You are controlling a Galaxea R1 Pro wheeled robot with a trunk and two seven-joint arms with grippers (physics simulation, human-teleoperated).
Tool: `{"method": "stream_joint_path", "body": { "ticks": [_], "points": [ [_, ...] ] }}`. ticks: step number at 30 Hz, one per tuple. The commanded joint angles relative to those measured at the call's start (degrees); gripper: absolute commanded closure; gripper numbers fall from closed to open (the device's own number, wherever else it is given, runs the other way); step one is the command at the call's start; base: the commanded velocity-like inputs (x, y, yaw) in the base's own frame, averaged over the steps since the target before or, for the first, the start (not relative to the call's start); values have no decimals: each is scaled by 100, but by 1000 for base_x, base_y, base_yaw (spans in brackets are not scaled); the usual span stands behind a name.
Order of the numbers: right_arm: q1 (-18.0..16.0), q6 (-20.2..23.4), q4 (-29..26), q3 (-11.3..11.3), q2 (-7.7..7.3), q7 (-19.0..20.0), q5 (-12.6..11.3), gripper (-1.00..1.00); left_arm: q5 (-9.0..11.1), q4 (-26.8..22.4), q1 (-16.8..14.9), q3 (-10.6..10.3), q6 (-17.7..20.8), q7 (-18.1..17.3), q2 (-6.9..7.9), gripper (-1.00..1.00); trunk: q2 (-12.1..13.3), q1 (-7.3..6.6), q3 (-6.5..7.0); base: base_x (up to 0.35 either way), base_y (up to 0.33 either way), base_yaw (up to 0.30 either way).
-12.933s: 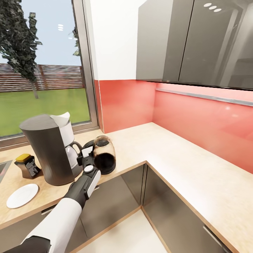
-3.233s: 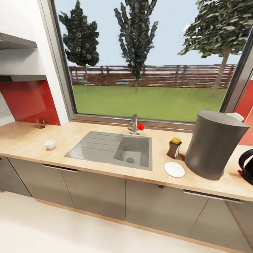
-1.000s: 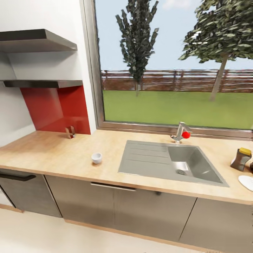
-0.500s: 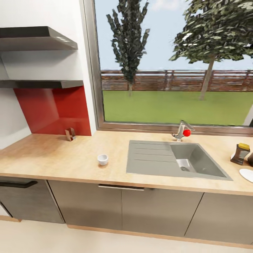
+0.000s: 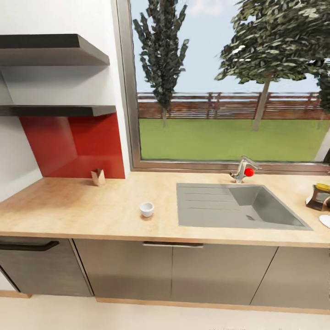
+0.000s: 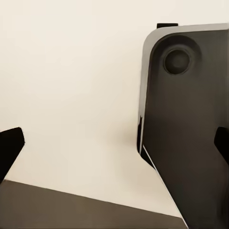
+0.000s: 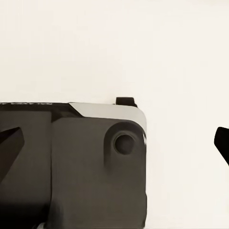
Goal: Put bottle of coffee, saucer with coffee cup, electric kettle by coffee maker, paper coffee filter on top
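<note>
A: How do the jaws stand?
B: Both the left gripper [image 6: 114, 143] and right gripper [image 7: 114, 143] are spread wide, grasping nothing, over pale floor.
A: And the table [image 5: 82, 215]?
B: The coffee cup [image 5: 146, 209] stands left of the sink [image 5: 238, 206]; the coffee bottle [image 5: 319, 197] and saucer [image 5: 325, 221] are at the far right.

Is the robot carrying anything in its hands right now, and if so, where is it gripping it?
Nothing is held. The left gripper and the right gripper both have their fingers spread wide with nothing between them.
</note>
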Motion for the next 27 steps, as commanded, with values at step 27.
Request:
{"method": "stream_joint_path", "body": {
  "ticks": [27],
  "points": [
    [-10, -443, -1006, -82, 33, -33, 15, -100, -28, 2, -15, -94, -38, 76, 149, -100, -9, 2, 10, 0, 102, -34]
  ]
}}
